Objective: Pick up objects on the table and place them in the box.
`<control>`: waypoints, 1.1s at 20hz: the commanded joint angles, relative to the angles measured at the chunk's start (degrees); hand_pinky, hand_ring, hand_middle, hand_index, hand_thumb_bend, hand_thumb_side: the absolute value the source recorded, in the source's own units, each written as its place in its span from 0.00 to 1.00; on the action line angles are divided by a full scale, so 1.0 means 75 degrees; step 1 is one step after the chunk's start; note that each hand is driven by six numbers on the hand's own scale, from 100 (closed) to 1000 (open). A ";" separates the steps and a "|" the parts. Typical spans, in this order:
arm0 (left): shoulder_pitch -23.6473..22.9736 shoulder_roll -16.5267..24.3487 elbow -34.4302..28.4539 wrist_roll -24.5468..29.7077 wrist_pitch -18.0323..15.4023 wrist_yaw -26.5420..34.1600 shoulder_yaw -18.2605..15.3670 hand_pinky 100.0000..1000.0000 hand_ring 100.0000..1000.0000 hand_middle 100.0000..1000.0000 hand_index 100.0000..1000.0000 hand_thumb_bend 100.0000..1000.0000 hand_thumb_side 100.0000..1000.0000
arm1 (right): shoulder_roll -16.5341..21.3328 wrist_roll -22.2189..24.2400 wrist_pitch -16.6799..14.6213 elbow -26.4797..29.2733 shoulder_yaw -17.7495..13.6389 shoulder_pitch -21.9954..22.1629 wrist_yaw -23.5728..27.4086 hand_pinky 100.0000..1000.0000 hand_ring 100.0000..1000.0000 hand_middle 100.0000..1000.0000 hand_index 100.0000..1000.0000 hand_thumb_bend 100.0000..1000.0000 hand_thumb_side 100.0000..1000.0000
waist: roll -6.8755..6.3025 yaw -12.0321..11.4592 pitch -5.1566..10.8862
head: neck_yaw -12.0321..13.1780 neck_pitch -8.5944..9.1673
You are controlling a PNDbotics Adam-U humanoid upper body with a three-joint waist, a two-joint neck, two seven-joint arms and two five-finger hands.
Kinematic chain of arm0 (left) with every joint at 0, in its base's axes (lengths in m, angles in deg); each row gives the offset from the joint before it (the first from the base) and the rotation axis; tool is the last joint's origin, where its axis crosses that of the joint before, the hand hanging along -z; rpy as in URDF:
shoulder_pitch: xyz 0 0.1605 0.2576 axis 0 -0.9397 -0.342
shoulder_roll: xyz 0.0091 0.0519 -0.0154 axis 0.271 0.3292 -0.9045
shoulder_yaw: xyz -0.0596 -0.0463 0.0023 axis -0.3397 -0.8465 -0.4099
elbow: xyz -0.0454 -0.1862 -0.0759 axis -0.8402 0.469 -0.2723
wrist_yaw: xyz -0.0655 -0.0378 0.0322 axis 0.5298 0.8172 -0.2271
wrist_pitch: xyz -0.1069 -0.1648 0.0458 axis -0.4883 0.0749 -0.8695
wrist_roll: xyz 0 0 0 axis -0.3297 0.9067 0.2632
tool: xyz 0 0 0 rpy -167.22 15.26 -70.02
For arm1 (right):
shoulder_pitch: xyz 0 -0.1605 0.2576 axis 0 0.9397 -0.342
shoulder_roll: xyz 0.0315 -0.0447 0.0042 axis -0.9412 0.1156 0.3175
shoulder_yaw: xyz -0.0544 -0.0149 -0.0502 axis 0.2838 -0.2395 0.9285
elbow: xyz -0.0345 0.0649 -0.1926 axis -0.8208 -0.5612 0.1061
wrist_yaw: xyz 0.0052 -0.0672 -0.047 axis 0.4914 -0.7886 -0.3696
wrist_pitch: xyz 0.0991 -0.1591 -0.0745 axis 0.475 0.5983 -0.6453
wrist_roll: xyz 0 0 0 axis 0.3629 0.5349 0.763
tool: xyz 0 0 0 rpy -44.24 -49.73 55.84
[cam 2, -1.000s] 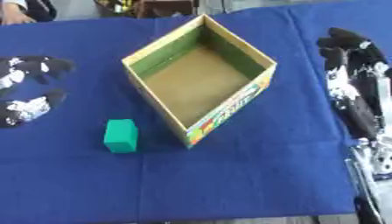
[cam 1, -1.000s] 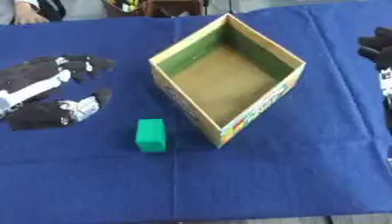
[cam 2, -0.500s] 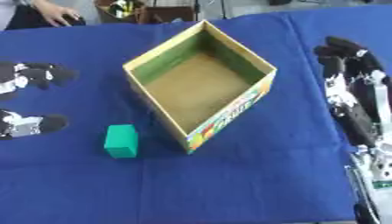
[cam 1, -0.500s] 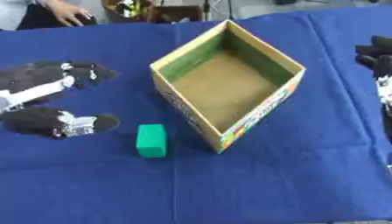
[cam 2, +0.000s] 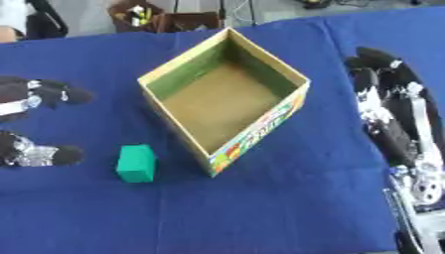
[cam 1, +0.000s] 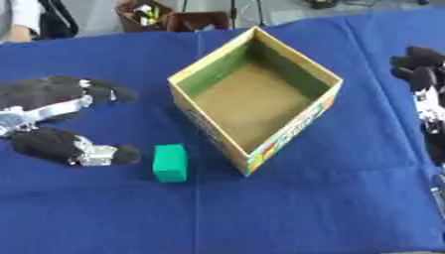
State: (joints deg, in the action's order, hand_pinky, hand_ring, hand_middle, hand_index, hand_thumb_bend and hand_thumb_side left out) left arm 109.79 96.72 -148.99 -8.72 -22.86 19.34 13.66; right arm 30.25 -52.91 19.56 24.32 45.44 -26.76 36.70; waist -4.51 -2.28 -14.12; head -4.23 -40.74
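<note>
A green block (cam 1: 170,162) lies on the blue tablecloth just left of the open cardboard box (cam 1: 208,131), which is empty and stands turned like a diamond. My left hand (cam 1: 57,119) hovers open to the block's left, fingers spread above and the thumb (cam 1: 83,151) below, well above the table and still short of the block. My right hand (cam 2: 391,106) hovers open along the right edge, fingers straight and pointing away, well apart from the box.
The blue cloth (cam 1: 260,213) covers the whole table. Beyond its far edge stand a brown container with small items (cam 1: 170,17) and a person's sleeve at the top left corner.
My left hand has turned slightly but hardly moved, its thumb still short of the green block. The right hand has stayed put.
</note>
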 commanded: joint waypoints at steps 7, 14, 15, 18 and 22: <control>0.0602 -0.0348 0.0765 0.0378 -0.0152 -0.0270 0.0522 0.77 0.87 0.87 1.00 0.64 0.92 | 0.0096 0.0038 0.0089 0.0149 0.0026 -0.0028 -0.0028 0.83 0.81 0.63 0.79 0.00 0.53 | -0.0031 -0.0032 0.0156 | -0.0051 0.0033; 0.0763 -0.0886 0.1366 0.0537 -0.0272 -0.0381 0.0758 0.72 0.83 0.80 1.00 0.63 0.88 | 0.0057 0.0073 0.0114 0.0149 0.0036 -0.0053 -0.0018 0.83 0.81 0.63 0.78 0.00 0.53 | -0.0020 0.0031 0.0133 | 0.0008 0.0107; 0.0774 -0.0973 0.1460 0.0557 -0.0276 -0.0399 0.0798 0.72 0.83 0.80 1.00 0.64 0.87 | 0.0052 0.0077 0.0113 0.0149 0.0039 -0.0057 -0.0016 0.83 0.81 0.63 0.78 0.00 0.53 | -0.0016 0.0044 0.0126 | 0.0018 0.0114; 0.0799 -0.1161 0.1718 0.0604 -0.0309 -0.0461 0.0902 0.70 0.82 0.80 1.00 0.65 0.87 | 0.0046 0.0089 0.0104 0.0149 0.0044 -0.0075 -0.0002 0.83 0.81 0.63 0.78 0.00 0.53 | -0.0012 0.0064 0.0115 | 0.0022 0.0131; 0.0831 -0.1375 0.2029 0.0620 -0.0365 -0.0583 0.0954 0.70 0.82 0.81 1.00 0.65 0.85 | 0.0037 0.0108 0.0114 0.0149 0.0052 -0.0092 0.0018 0.83 0.81 0.63 0.78 0.00 0.53 | -0.0015 0.0074 0.0105 | 0.0047 0.0151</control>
State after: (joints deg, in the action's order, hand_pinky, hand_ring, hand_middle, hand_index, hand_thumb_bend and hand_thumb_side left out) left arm 114.81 85.98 -134.05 -4.18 -25.41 15.47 20.98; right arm 30.20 -52.27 20.41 24.32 45.78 -26.86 36.57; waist -4.82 -1.74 -14.13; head -4.08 -40.20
